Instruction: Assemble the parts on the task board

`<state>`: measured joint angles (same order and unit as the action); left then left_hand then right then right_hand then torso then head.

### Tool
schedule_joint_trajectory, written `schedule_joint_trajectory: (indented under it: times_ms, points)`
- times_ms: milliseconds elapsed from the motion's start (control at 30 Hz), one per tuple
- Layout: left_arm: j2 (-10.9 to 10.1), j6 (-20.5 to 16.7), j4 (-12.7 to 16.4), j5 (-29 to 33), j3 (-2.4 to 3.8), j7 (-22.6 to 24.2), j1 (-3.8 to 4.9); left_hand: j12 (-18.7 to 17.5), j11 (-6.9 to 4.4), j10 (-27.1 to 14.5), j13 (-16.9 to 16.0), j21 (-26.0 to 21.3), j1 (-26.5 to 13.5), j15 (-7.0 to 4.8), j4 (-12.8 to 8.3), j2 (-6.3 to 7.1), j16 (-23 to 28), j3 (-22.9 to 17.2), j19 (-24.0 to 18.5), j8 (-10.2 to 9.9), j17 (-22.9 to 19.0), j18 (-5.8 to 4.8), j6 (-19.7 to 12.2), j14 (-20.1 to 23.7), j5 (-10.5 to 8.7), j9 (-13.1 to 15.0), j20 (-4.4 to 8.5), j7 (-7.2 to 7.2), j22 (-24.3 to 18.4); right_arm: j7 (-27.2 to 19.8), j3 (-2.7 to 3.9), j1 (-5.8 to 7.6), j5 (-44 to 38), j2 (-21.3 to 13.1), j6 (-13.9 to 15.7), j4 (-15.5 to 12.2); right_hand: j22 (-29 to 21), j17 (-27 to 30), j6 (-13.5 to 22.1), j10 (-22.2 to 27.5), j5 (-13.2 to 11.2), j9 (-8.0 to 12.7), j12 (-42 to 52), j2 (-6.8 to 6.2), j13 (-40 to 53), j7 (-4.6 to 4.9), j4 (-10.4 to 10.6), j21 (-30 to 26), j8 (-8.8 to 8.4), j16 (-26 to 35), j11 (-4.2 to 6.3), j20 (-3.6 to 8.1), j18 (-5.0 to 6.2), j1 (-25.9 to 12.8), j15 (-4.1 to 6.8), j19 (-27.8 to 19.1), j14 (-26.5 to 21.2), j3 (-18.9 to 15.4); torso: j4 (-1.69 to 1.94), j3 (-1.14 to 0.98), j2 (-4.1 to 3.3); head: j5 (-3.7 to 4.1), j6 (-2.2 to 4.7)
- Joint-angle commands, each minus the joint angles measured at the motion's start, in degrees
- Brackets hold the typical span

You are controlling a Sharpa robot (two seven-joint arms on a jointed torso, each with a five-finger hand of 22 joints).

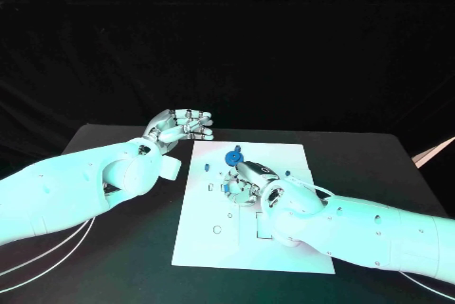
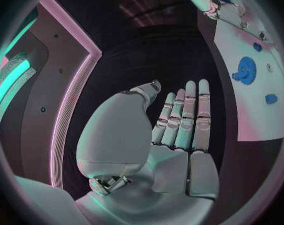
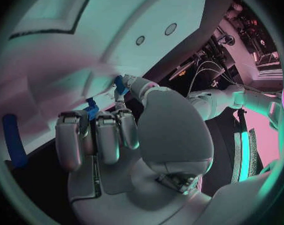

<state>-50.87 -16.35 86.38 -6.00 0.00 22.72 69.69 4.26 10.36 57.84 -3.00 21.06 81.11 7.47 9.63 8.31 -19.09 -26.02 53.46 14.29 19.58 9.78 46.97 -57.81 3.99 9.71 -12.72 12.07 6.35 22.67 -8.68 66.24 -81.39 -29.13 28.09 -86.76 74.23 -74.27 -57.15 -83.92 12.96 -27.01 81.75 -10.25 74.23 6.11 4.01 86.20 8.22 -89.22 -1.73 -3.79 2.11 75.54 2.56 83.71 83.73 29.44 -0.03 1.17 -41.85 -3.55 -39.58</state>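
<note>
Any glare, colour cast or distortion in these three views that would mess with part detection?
Head view: cyan light washes the task board and both arms, the backdrop is black, and the blue gear stays distinct. Left wrist view: fisheye bends the board edge; pink and cyan strips glow behind the left hand. Right wrist view: the board curves strongly, and the right hand hides part of the small blue part at its fingertips.
</note>
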Motion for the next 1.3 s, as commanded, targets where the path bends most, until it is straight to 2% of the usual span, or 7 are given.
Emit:
schedule_joint_trajectory:
  times_ms: [33, 833, 1033, 1300]
  points:
    - [0.0, 0.2, 0.1, 0.0, 0.03, 0.1, 0.04, -0.4, 0.33, -0.5, -1.0, 0.7, -0.5, -0.24, -0.6, -0.20, -1.2, -1.1, 0.5, -0.7, 1.0, 0.58, -0.7, 0.5, 0.32, 1.1, 0.05, 2.08, 1.1, 0.0, -0.02, -0.19, -0.1, 0.1, -0.2, 0.3, 13.6, -15.5, -1.6, -0.5, 1.1, -4.6, 0.2, 1.94, 8.8, -0.22, -0.9, 0.9, 5.72, -0.7, 0.39, 0.16, -1.30, -1.8, -0.09, 4.6, 6.2, 2.1, -0.04, -0.02, -0.04, -0.07, 0.00]
    - [-0.3, 0.3, 0.2, -0.1, 0.03, -0.1, 0.04, -0.4, 0.31, -0.4, -1.0, 0.8, -0.6, -0.25, -0.6, -0.21, -1.2, -1.2, 0.4, -0.6, 1.1, 0.59, -0.6, 0.5, 0.30, 1.1, 0.05, 2.05, 1.1, -0.4, -0.03, -0.27, -0.9, -0.1, 0.2, 1.1, 13.4, -15.4, -0.6, -0.1, 0.7, -4.5, -0.2, 0.99, 8.5, 0.05, -0.7, 0.5, 5.77, -0.6, 0.17, 0.01, -1.21, -3.1, -0.26, 4.5, 6.2, 1.9, -0.10, -0.10, -0.06, 0.15, 0.03]
    - [-0.4, 0.3, 0.2, -0.1, 0.03, -0.2, 0.05, -0.4, 0.31, -0.4, -1.0, 0.8, -0.6, -0.25, -0.6, -0.21, -1.2, -1.2, 0.4, -0.6, 1.1, 0.59, -0.6, 0.5, 0.30, 1.1, 0.05, 2.05, 1.1, -0.4, -0.03, -0.27, -0.9, -0.1, 0.1, 1.2, 13.3, -15.3, -0.3, 0.1, 0.6, -4.4, -0.5, 0.69, 8.2, 0.16, -0.6, 0.3, 5.72, -0.6, 0.07, -0.05, -1.16, -3.5, -0.34, 4.4, 6.2, 1.8, -0.01, -0.01, -0.05, 0.26, 0.12]
    - [-0.4, 0.3, 0.2, -0.1, 0.03, -0.2, 0.05, -0.4, 0.31, -0.4, -1.0, 0.8, -0.6, -0.25, -0.6, -0.21, -1.2, -1.2, 0.4, -0.6, 1.1, 0.59, -0.6, 0.5, 0.30, 1.1, 0.05, 2.05, 1.1, -0.6, -0.04, -0.27, -0.9, 0.0, -0.6, 1.4, 13.0, -15.1, 0.9, 0.9, 0.4, -4.0, -1.5, -0.14, 7.5, 0.63, -0.4, -0.1, 5.29, -0.5, -0.30, -0.28, -1.07, -4.1, -0.64, 4.2, 6.1, 1.8, -0.05, -0.03, -0.04, 0.33, 0.12]
